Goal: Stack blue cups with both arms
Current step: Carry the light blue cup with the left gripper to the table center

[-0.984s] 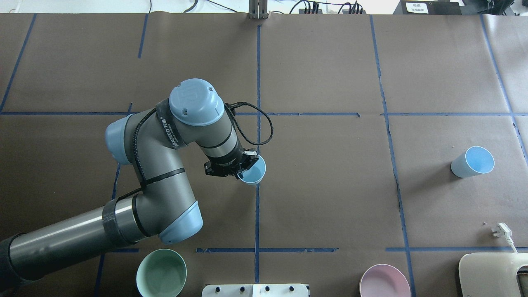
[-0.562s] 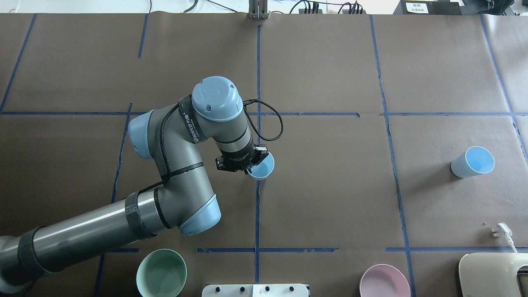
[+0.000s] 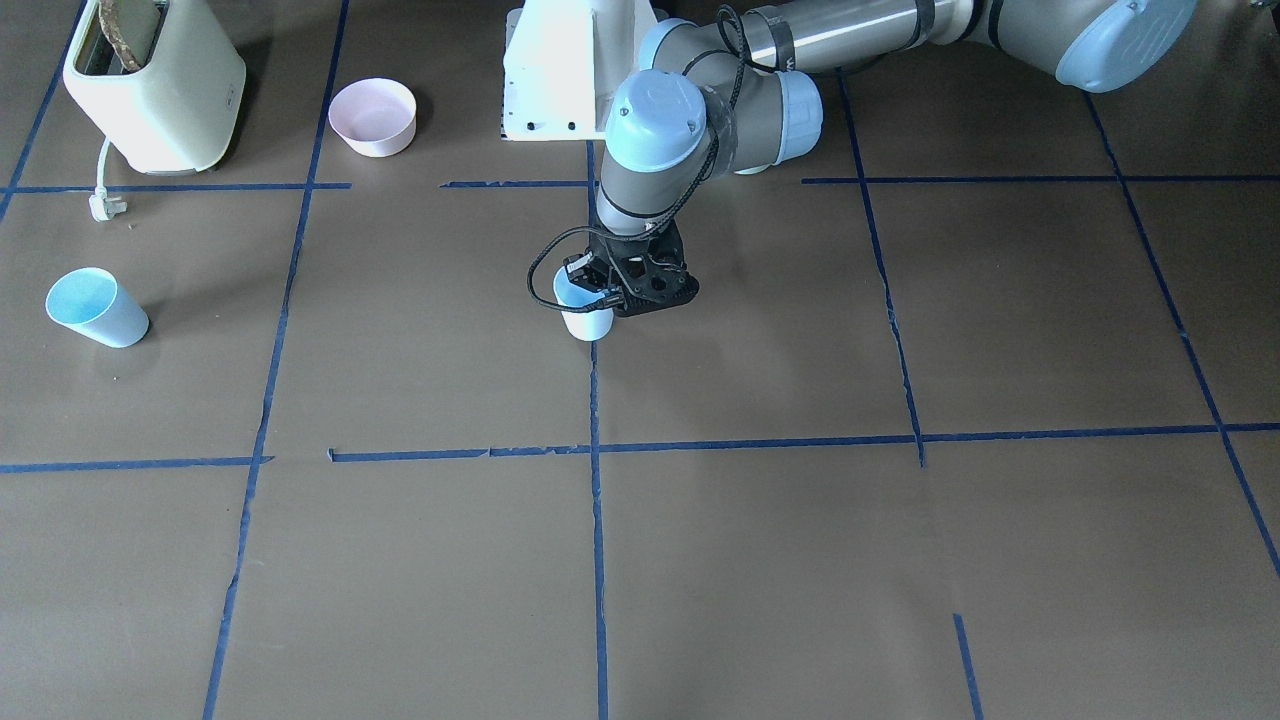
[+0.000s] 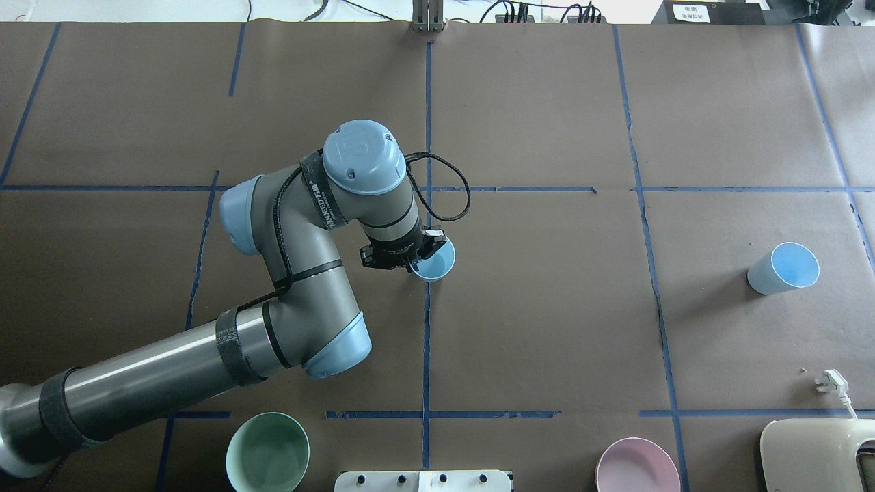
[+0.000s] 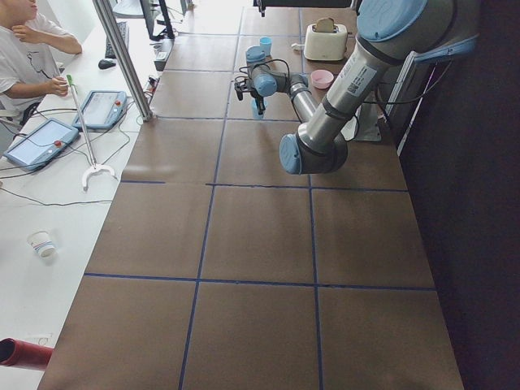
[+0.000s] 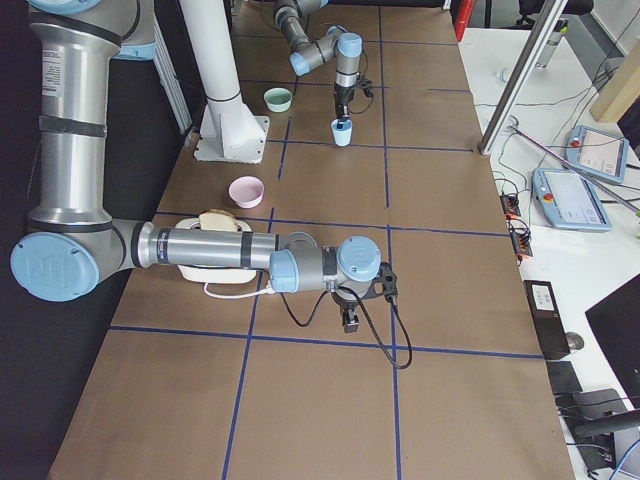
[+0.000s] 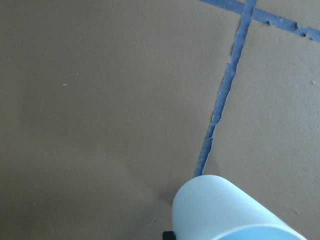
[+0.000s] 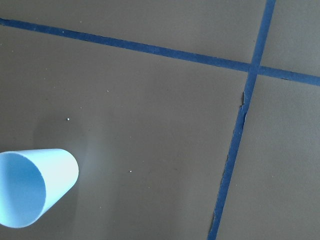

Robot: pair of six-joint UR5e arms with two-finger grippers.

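My left gripper [image 4: 412, 260] is shut on the rim of a blue cup [image 4: 435, 262] and holds it upright, low over the centre tape line. The front view shows this cup [image 3: 586, 318] under the gripper [image 3: 603, 293], and its pale wall fills the bottom of the left wrist view [image 7: 225, 210]. The second blue cup [image 4: 783, 268] stands alone at the right; it also shows in the front view [image 3: 95, 307] and the right wrist view [image 8: 35, 185]. My right gripper [image 6: 350, 320] shows only in the exterior right view, so I cannot tell if it is open or shut.
A mint-green bowl [image 4: 268, 452] and a pink bowl [image 4: 637, 468] stand at the near edge, either side of the white pedestal [image 4: 424, 480]. A cream toaster [image 4: 817, 454] with a loose plug [image 4: 830, 381] is at the near right corner.
My left arm has carried the held blue cup to the right and a little farther from the robot. The second cup has not moved.
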